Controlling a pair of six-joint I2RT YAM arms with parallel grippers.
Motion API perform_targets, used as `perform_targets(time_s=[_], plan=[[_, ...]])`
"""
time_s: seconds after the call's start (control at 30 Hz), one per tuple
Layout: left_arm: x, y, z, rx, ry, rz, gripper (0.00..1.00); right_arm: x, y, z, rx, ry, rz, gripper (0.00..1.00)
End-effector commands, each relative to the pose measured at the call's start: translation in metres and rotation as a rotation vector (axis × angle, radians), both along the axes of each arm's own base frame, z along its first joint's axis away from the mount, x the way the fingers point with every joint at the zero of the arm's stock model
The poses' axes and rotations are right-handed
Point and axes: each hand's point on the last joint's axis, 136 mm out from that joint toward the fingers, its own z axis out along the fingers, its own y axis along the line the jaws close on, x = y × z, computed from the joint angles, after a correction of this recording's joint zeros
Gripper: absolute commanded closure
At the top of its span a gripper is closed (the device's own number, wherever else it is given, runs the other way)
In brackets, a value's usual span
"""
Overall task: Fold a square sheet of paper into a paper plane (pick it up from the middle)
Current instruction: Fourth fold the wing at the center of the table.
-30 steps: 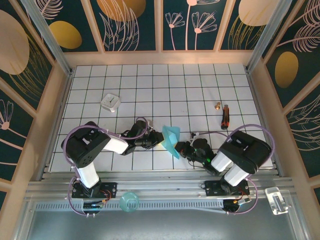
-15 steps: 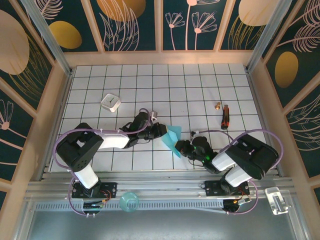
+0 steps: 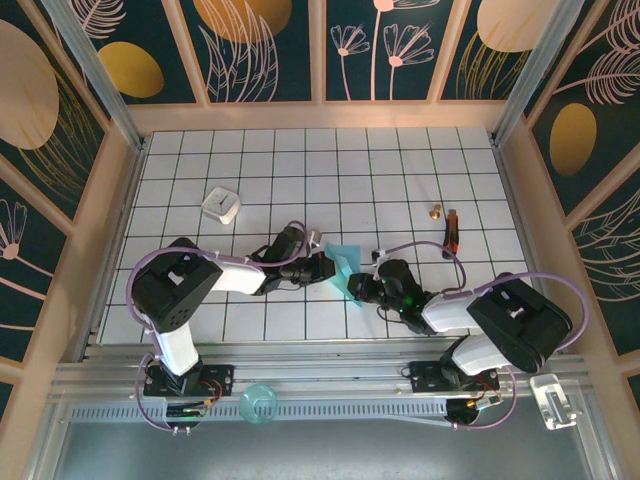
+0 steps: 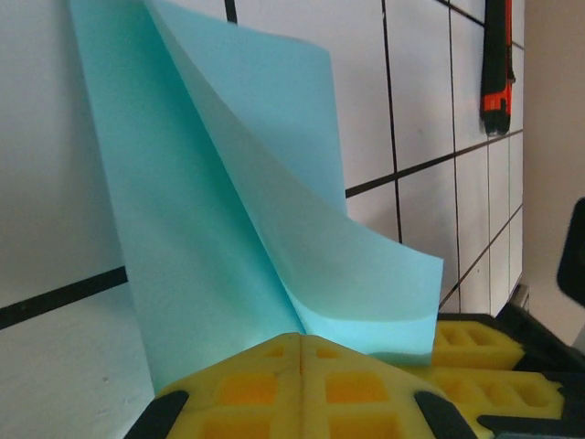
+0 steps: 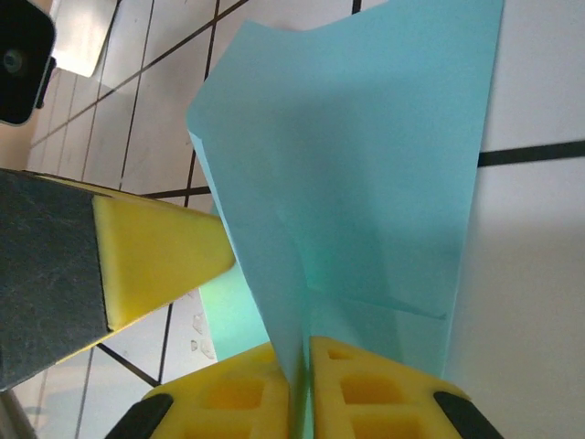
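- Nearest, behind both sets of jaws on the metal rail by the arm bases: a translucent teal cup-like item (image 3: 259,403) behind the left jaws. A clear plastic piece (image 3: 553,397) sits well outboard of the right jaws.
- Left jaws: clamped on the paper sheet (image 3: 343,265). Their yellow foam pads (image 4: 228,393) meet at a seam, with the sheet's lower part pinched in it.
- Right jaws: slightly open around the edge of the same sheet from the opposite side. Their pads (image 5: 366,389) are slightly apart, and the paper edge runs into the gap.
- The two sets of jaws face each other tip to tip, close together, with the sheet between them.
- Sheet: light blue, partly folded, one sharp crease, layers splaying apart away from the jaws. Can't tell if it touches the table (image 3: 400,160).
- Beyond the right jaws, well apart: an orange-and-black utility knife (image 3: 451,231) flat on the table, with a small brass piece (image 3: 436,211) just beside its far end.
- Beyond the left jaws and outboard, well apart from the sheet: a small white square block (image 3: 221,205).
- Farthest: dark wall panels (image 3: 270,40) with a leaf pattern.
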Motion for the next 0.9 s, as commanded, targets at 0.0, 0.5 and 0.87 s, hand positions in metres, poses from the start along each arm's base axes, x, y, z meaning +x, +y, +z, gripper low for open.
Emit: perform_targets(time_s=[0.0, 0.5, 0.87], plan=[[-0.005, -0.008, -0.001, -0.029, 0.004, -0.040, 0.95, 0.003, -0.003, -0.005, -0.084, -0.020, 0.034, 0.87], [-0.011, -0.005, -0.020, 0.024, 0.034, -0.071, 0.96, 0.015, 0.002, -0.010, -0.224, -0.011, 0.119, 0.82], [-0.015, -0.001, -0.029, 0.028, 0.061, -0.059, 0.97, 0.026, 0.004, -0.011, -0.270, -0.012, 0.136, 0.84]])
